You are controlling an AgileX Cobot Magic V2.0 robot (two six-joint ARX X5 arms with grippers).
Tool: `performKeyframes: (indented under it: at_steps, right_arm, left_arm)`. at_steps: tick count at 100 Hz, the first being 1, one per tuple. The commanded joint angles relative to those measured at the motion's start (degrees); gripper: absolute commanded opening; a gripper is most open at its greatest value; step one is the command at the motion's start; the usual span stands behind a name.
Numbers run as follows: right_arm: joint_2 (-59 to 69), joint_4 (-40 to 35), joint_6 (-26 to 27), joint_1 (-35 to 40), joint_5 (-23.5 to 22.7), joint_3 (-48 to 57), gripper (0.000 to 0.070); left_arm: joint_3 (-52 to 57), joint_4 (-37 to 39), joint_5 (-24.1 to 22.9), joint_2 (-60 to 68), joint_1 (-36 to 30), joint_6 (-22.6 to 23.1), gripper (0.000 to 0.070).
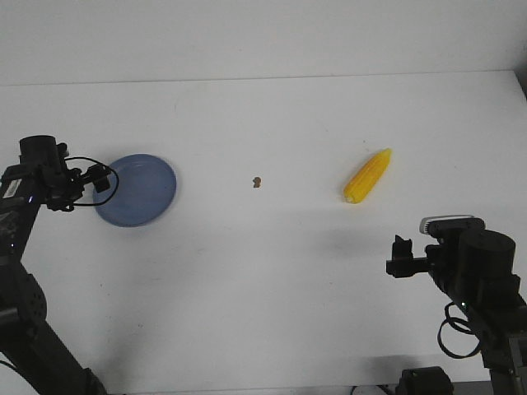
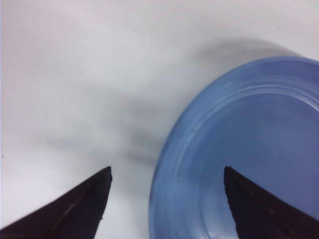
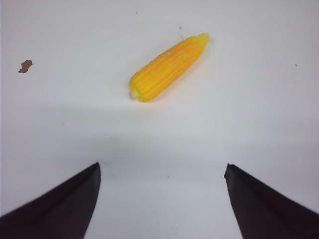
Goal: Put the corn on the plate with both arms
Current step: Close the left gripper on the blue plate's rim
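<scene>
The yellow corn (image 1: 367, 176) lies on the white table at the right, its pointed end toward the back right; it also shows in the right wrist view (image 3: 168, 66). The blue plate (image 1: 144, 192) lies at the left and is empty. My left gripper (image 1: 100, 178) is open at the plate's left rim; in the left wrist view (image 2: 167, 172) one finger is over the plate (image 2: 239, 149) and the other over bare table. My right gripper (image 1: 400, 255) is open and empty, nearer the front than the corn, which lies well beyond its fingertips in the right wrist view (image 3: 162, 167).
A tiny brown speck (image 1: 257, 182) sits on the table between plate and corn; it also shows in the right wrist view (image 3: 25, 65). The table's back edge meets a pale wall. Black cables hang from both arms.
</scene>
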Motion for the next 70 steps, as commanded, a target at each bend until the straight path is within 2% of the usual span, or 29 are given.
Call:
performKeyframes:
  at_steps: [1, 70]
  right_arm:
    - [0.4, 0.7, 0.2, 0.0, 0.0, 1.0, 0.053]
    - [0.4, 0.9, 0.2, 0.0, 0.0, 1.0, 0.053]
  left_arm:
    - [1.1, 0.2, 0.1, 2.3, 0.2, -0.1, 0.0466]
    - [1.1, 1.4, 0.1, 3.0, -0.8, -0.1, 0.0475]
